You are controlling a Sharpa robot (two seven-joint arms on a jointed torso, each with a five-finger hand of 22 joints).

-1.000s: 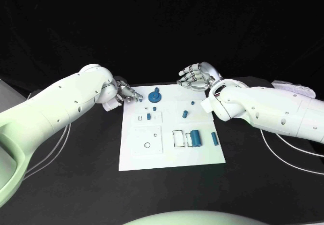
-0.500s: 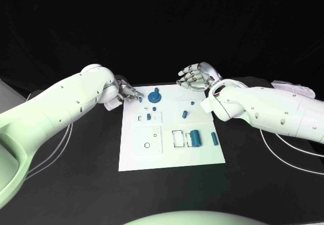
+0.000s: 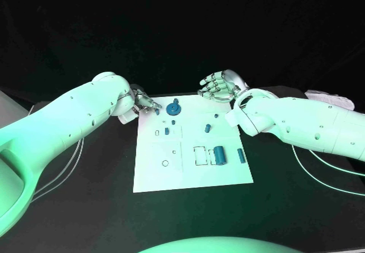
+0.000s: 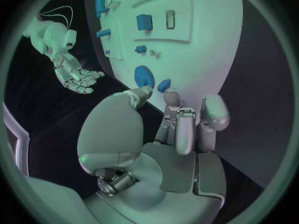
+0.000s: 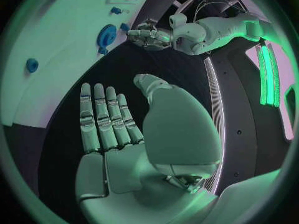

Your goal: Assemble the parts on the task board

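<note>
The white task board [image 3: 156,176] lies in the middle of the table. A round blue disc [image 3: 174,109] [image 4: 144,76] stands near its far left corner. My left hand [image 3: 141,103] [image 5: 148,35] is beside that corner with its fingers curled in. A small blue part [image 3: 157,110] [image 4: 164,84] sits right at its fingertips [image 4: 171,97]; I cannot tell whether it is pinched. My right hand [image 3: 219,87] [image 5: 112,129] hovers at the far edge, right of centre, palm up, fingers straight, holding nothing. A blue cylinder [image 3: 220,155] and a blue rod [image 3: 241,155] lie on the board's right side.
More small blue parts [image 3: 208,127] [image 3: 166,131] stand mid-board, near white recessed slots [image 3: 201,155]. Thin cables run over the table at the left [image 3: 65,163] and right [image 3: 323,176]. A white object [image 3: 328,98] sits at the far right.
</note>
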